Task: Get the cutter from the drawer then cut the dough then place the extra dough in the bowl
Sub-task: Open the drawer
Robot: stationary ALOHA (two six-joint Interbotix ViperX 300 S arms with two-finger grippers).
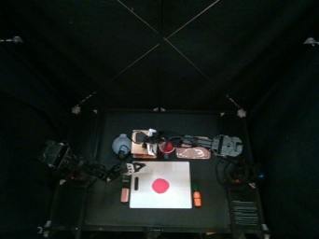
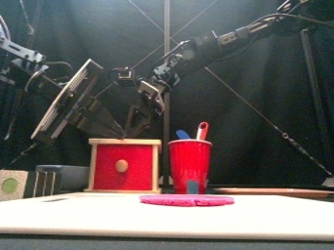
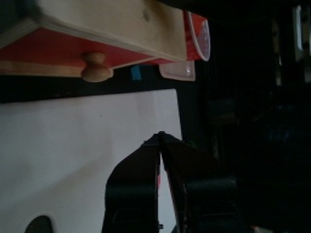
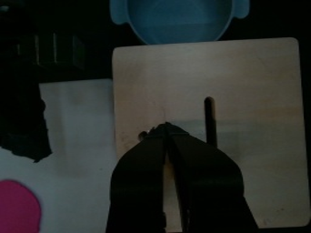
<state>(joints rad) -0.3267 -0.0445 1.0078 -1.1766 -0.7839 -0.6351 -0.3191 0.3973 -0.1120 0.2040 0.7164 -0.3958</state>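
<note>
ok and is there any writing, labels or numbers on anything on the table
None readable: no text shows on the wooden box, red cup, white cutting board or bowl.
A small white block with a green circle is too blurred to read.

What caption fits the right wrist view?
Shut right fingers hover above the wooden box; blue-grey bowl beside it, red dough aside.

Dim overall, white board [image 1: 140,198] bright, deep black shadows behind
</note>
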